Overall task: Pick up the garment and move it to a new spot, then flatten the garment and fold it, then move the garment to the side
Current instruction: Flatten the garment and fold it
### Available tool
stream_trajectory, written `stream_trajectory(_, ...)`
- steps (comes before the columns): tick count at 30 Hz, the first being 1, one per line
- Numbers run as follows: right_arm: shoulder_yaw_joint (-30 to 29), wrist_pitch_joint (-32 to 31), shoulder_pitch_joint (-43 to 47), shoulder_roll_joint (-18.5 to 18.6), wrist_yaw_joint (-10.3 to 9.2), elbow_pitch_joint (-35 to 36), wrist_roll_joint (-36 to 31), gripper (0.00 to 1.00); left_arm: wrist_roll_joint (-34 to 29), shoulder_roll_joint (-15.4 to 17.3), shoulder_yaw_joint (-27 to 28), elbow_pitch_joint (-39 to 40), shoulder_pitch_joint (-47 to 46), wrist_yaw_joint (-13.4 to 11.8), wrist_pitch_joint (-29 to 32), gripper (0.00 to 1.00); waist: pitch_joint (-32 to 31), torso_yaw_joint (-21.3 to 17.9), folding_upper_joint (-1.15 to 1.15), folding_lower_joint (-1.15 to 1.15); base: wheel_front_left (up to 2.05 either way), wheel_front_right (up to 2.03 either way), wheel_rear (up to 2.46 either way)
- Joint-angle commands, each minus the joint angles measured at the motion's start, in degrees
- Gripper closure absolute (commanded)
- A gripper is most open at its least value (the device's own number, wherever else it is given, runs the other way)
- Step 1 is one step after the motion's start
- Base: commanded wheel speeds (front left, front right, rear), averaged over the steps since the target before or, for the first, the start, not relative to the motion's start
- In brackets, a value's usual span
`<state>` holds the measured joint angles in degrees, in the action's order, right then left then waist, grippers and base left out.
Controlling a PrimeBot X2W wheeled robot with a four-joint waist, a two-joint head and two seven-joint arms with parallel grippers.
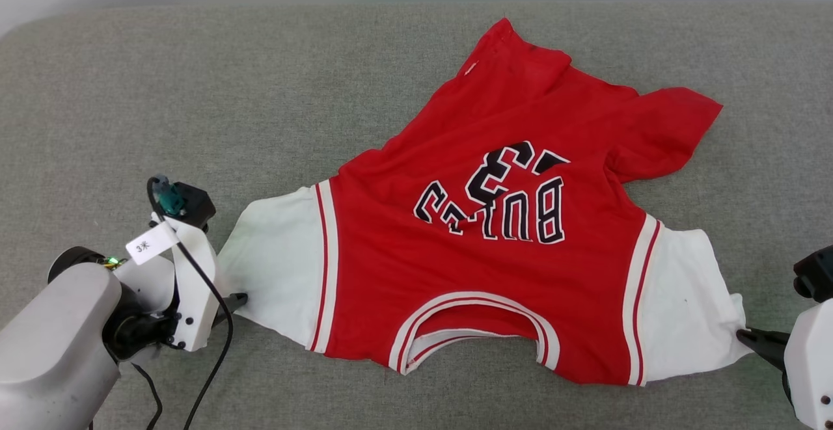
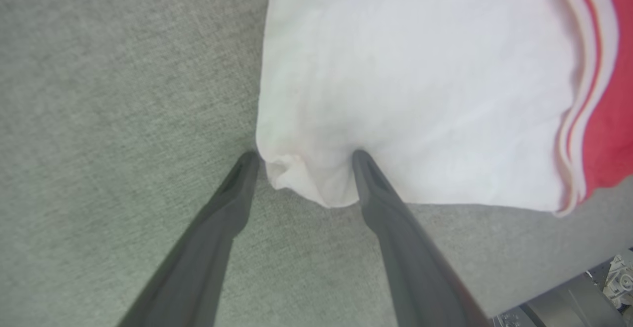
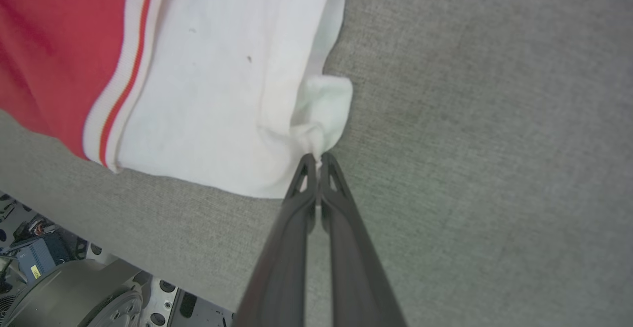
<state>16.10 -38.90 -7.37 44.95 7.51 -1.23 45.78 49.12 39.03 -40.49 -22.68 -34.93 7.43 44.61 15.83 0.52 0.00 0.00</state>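
Two grippers attend the garment (image 1: 494, 287), spread lettering-up on the grey surface (image 1: 195, 92): left gripper (image 2: 305, 166) released, fingers straddling one white sleeve corner — right gripper (image 3: 315, 158) clenched on the other, its body cut off at the head view's edge.

garment (image 1: 481, 274): cloth, matt red knit; white sleeves soft, creased; trim ribbed
lettering (image 1: 520, 215): flat black print
surface (image 1: 195, 92): grey woven fabric, matt, fine grain
fingers (image 2: 395, 228): dark plastic, matt, smooth
forearm (image 1: 52, 352): pale shell, smooth, slight sheen
tag (image 1: 150, 245): white paper
cable (image 1: 229, 332): black, smooth sheath
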Motion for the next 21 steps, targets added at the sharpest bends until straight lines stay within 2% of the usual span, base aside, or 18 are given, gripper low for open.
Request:
stream_trajectory(1,0.4,-0.1,-0.9,-0.3,-0.04,-0.2,-0.5,1.0,0.8,-1.5,-2.9,-2.2,1.8,-0.1,0.3,0.0,0.5,-0.2,0.0,0.0,0.0,0.0,0.0)
stream_trajectory(2,0.5,-0.1,-1.1,-0.4,-0.04,-0.2,-0.5,1.0,1.1,-1.4,-4.2,-2.6,2.2,-0.1,0.9,0.06,0.6,-0.2,0.0,0.0,0.0,0.0,0.0)
stream_trajectory(3,0.7,0.0,-1.1,-0.4,-0.04,-0.3,-0.4,1.0,1.4,-1.2,-5.4,-2.6,2.5,-0.1,1.0,0.62,0.6,-0.2,0.0,0.0,0.0,0.0,0.0)
stream_trajectory(4,0.8,0.1,-1.3,-0.5,-0.04,-0.4,-0.4,1.0,1.8,-1.0,-6.3,-2.5,2.5,-0.1,0.8,1.0,0.6,-0.1,0.0,0.0,0.0,0.0,0.0)
stream_trajectory(10,1.1,2.5,-2.2,-0.8,-0.04,-0.4,-0.1,1.0,4.7,0.4,-7.2,-0.7,0.6,0.0,-4.8,1.0,-1.8,0.4,0.0,0.0,0.0,0.0,0.0)
stream_trajectory(14,0.4,4.9,-1.8,-1.0,-0.04,0.2,0.5,1.0,7.0,2.3,-5.5,1.8,0.0,0.0,-10.6,1.0,-4.7,0.8,0.0,0.0,0.0,0.0,0.0)
stream_trajectory(21,-2.7,9.7,-1.6,-1.4,-0.04,3.6,2.0,1.0,9.1,5.4,-2.9,8.5,1.0,0.0,-17.2,1.0,-9.4,1.5,0.0,0.0,0.0,0.0,0.0)
